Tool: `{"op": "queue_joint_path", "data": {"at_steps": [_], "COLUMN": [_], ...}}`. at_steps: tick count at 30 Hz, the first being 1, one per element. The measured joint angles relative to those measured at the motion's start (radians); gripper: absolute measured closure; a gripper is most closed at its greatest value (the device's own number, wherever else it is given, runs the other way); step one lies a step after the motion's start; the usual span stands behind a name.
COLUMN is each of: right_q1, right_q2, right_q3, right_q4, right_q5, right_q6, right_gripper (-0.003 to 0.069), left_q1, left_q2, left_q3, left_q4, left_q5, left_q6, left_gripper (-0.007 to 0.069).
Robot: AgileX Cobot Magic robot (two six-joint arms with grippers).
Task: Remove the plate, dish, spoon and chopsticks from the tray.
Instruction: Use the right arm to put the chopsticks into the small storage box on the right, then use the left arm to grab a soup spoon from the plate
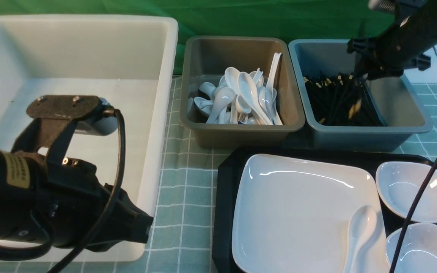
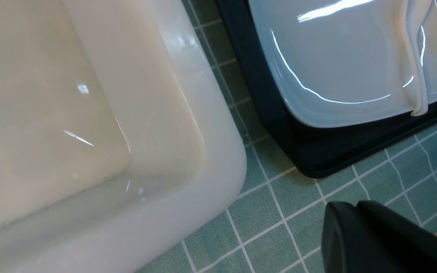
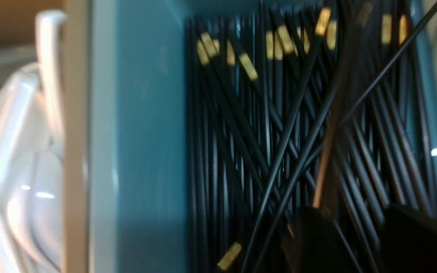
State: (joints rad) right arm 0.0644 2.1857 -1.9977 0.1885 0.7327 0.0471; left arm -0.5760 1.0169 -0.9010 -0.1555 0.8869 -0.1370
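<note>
The white square plate (image 1: pixel 298 204) lies on the black tray (image 1: pixel 226 178), with the white spoon (image 1: pixel 360 231) resting on its near right part. Two small white dishes (image 1: pixel 412 189) (image 1: pixel 423 246) sit on the tray to its right. My right gripper (image 3: pixel 355 216) hangs open over the blue-grey bin (image 1: pixel 404 110). Blurred chopsticks (image 3: pixel 334 113) lie just past its fingers, over the pile of black ones (image 1: pixel 336 98). My left gripper (image 2: pixel 355 204) is shut and empty above the checked cloth, between the white tub and the tray's corner (image 2: pixel 317 167).
A big white tub (image 1: pixel 89 49) stands at the left, partly hidden by my left arm. A grey-brown bin (image 1: pixel 241 129) with several white spoons stands between the tub and the blue-grey bin. A black cable (image 1: pixel 423 189) crosses the dishes.
</note>
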Motion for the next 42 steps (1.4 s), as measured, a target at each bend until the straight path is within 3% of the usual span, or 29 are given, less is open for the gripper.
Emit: {"op": "queue_joint_path", "data": {"at_steps": [3,6,8,9,10,11,12,13,14,20,23,28,34,39,42], "right_q1": [0.000,0.000,0.000,0.000,0.000,0.000,0.000,0.000,0.000,0.000,-0.001,-0.014,-0.068,-0.098,-0.100], "right_q2": [-0.017,-0.055,-0.103,-0.161,-0.197,-0.207,-0.290,-0.301,-0.444,-0.719,-0.923,-1.064,-1.158,-1.204,-1.211], "right_q3": [-0.001,-0.001,-0.001,0.000,0.008,0.013,0.045,0.052,0.167,0.450,0.695,0.868,0.955,0.966,0.966], "right_q4": [0.000,-0.003,-0.009,-0.012,-0.014,-0.014,-0.015,-0.015,-0.017,-0.067,-0.130,-0.158,-0.169,-0.174,-0.174], "right_q5": [0.075,0.172,0.266,0.362,0.396,0.396,0.397,0.397,0.397,0.391,0.333,0.321,0.324,0.331,0.331], "right_q6": [-0.020,-0.061,-0.107,-0.147,-0.162,-0.165,-0.181,-0.182,-0.198,-0.203,-0.160,-0.132,-0.131,-0.131,-0.131], "right_gripper": [0.0252,0.0263,0.0331,0.0450,0.0524,0.0524,0.0584,0.0594,0.0624,0.0636,0.0638,0.0638,0.0638,0.0638,0.0638], "left_q1": [0.000,0.000,0.000,0.000,-0.001,-0.001,-0.006,-0.009,-0.041,-0.175,-0.290,-0.371,-0.442,-0.461,-0.461], "left_q2": [0.000,0.000,0.000,0.003,0.012,0.014,0.040,0.049,0.106,0.290,0.502,0.718,0.907,0.992,1.005], "left_q3": [0.000,0.000,0.000,0.000,0.000,-0.001,-0.007,-0.012,-0.045,-0.164,-0.325,-0.500,-0.692,-0.781,-0.789], "left_q4": [-0.001,-0.003,-0.003,-0.003,-0.003,-0.003,-0.006,-0.008,-0.023,-0.030,-0.026,-0.023,-0.023,-0.022,-0.006], "left_q5": [-0.007,-0.012,-0.015,-0.024,-0.030,-0.030,-0.036,-0.036,-0.036,-0.044,-0.031,-0.009,0.018,0.023,-0.011], "left_q6": [0.000,0.000,0.000,0.000,0.000,0.000,0.003,0.004,0.014,0.025,0.025,0.025,0.030,0.030,0.026], "left_gripper": [0.0616,0.0616,0.0616,0.0616,0.0616,0.0616,0.0616,0.0616,0.0616,0.0616,0.0615,0.0605,0.0501,0.0313,0.0237]}}
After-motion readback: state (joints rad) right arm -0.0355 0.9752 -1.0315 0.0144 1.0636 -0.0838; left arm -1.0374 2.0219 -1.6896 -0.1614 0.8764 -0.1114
